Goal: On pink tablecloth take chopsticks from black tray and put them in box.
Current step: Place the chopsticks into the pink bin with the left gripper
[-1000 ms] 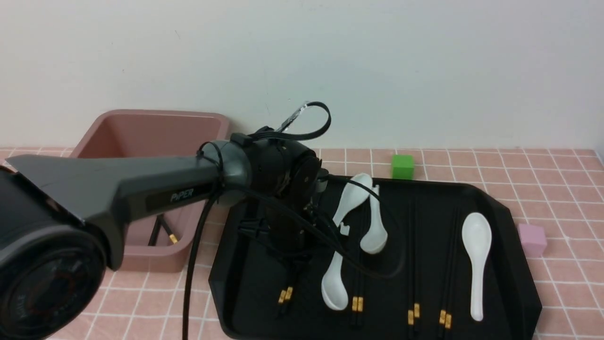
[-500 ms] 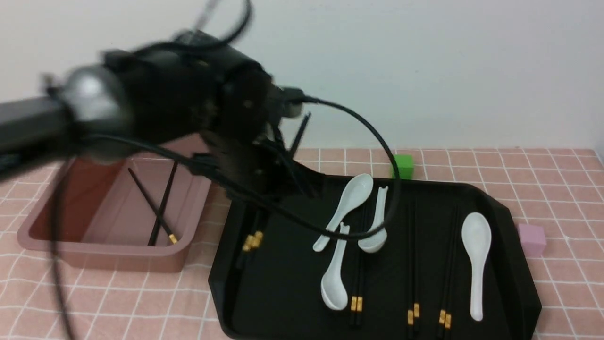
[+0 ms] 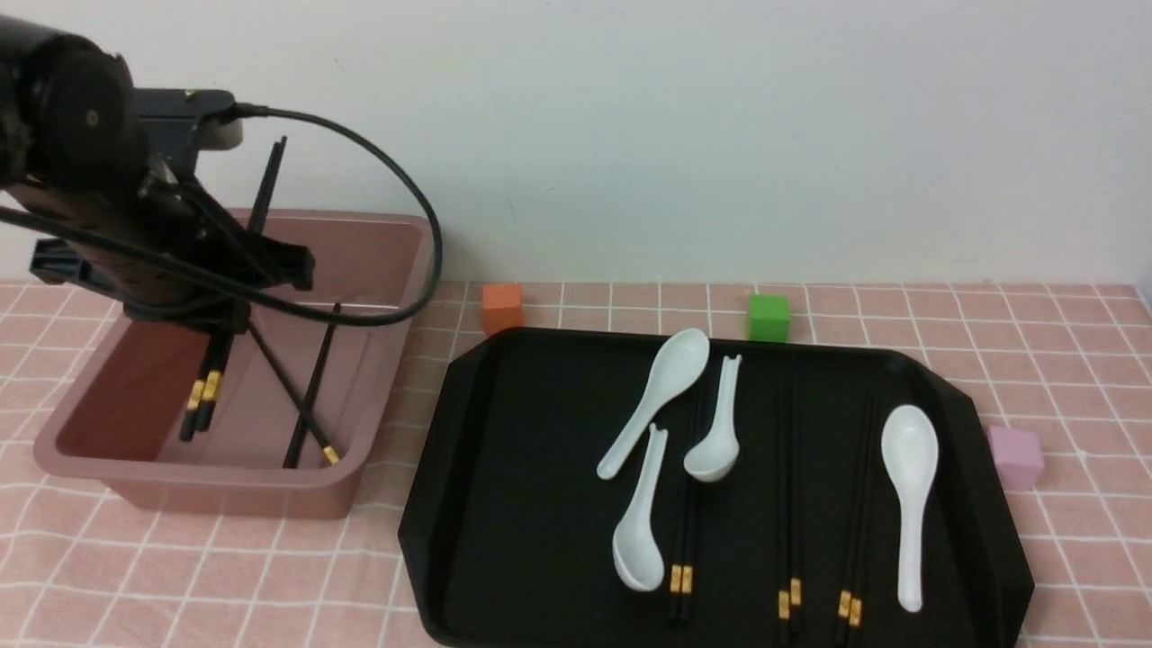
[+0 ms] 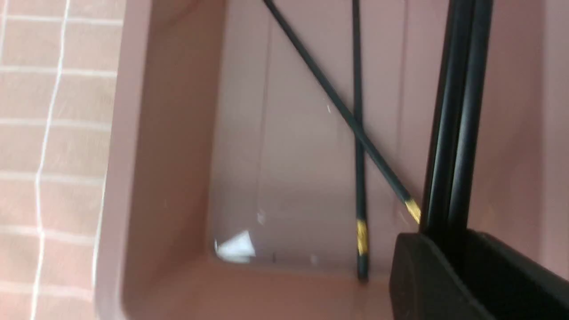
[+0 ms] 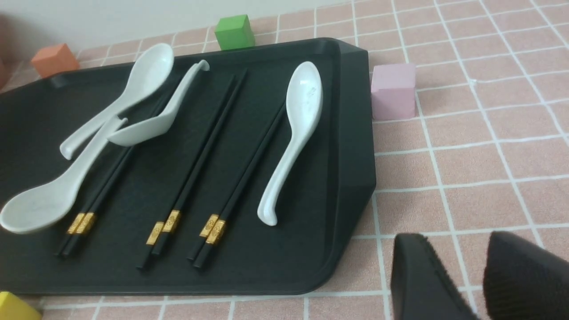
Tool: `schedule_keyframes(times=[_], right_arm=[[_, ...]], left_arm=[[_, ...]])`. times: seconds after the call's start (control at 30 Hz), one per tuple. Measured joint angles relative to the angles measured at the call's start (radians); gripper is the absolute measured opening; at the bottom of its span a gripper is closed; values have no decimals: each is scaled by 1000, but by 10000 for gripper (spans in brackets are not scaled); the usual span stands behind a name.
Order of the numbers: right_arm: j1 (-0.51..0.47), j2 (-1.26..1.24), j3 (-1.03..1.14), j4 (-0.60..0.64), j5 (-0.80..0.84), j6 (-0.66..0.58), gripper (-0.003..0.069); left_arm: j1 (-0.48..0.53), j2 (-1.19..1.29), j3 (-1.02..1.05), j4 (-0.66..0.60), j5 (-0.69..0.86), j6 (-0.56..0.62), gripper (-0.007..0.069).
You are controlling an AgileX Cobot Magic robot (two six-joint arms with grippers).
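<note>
Black and angular, the left arm [image 3: 99, 135] reached in from the left side of the front view, its wrist above the deep dusty-pink plastic box [image 3: 225, 474] and its grasping end pointing downward. A black cable [image 3: 378, 153] curved out from the wrist in a wide loop, passing in front of the box. The left claw [image 4: 444, 242] was closed on a pair of thin black chopsticks [image 3: 205, 387], which slanted steeply, gold-banded thick ends down within the box's outline and thin ends jutting up beside the wrist. Of the right arm, only the dark right claw [image 5: 453, 242] showed, in its own wrist view, with its fingers apart and nothing between them.

Decorative marks covered the gold bands [image 5: 215, 226] of the chopsticks on the tray, too small to read.

Two loose black chopsticks [image 4: 360, 178] lay crossed on the box floor. Three more pairs of chopsticks [image 3: 789, 504] were in the wide matte-black plastic tray [image 3: 504, 576], along with four white spoons [image 3: 909, 486]; one spoon lay across the leftmost pair. An orange cube [image 3: 502, 308] and a green cube [image 3: 769, 318] sat behind the tray, a pale pink cube [image 3: 1015, 457] to its right, on the white-gridded pink tablecloth [image 3: 1089, 387]. The right wrist view also caught a yellow block [image 5: 15, 306] near the tray.
</note>
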Motion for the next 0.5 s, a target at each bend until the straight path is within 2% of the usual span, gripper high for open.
schedule_keyframes(times=[0.17,0.27,0.33,0.43,0.47,0.5], right_arm=[[0,0,0,0,0,0,240],[0,0,0,0,0,0,240],[0,0,0,0,0,0,240],[0,0,0,0,0,0,240],[0,0,0,0,0,0,240],[0,0,0,0,0,0,240]], left_arm=[[17,111,-39,-1,-42,3,106],[17,146,-69,-1,-35,3,139],[17,150,-84,-3,-20,3,196],[17,135,-112,-4,8,5,344],[17,130,-112,-4,13,6,353],[17,111,-115,-4,27,6,409]])
